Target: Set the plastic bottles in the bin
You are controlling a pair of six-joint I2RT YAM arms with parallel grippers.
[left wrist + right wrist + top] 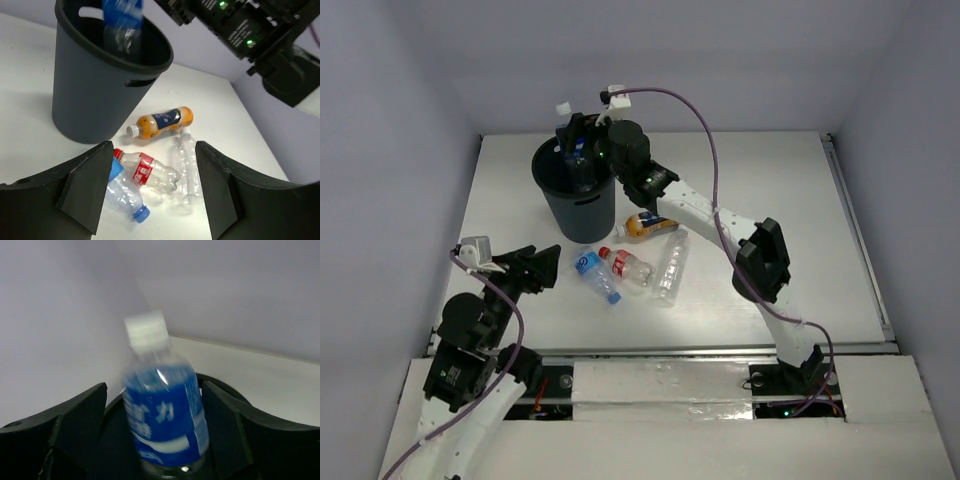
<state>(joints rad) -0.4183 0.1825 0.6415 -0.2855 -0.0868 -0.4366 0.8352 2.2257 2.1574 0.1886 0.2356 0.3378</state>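
Observation:
The black bin (575,205) stands at the back left of the table. My right gripper (582,135) hovers over its mouth, open. A blue-labelled, white-capped bottle (162,415) stands upright and blurred between the fingers, with a gap on each side and its base inside the rim (225,387). Lying in front of the bin are an orange bottle (650,225), a red-labelled one (627,264), a blue-capped clear one (597,274) and a plain clear one (670,265). My left gripper (542,268) is open and empty just left of them.
The right arm's forearm and elbow (760,255) reach across the table's right half above the orange bottle. Grey walls close in the table on three sides. In the left wrist view the bin (85,95) rises behind the lying bottles.

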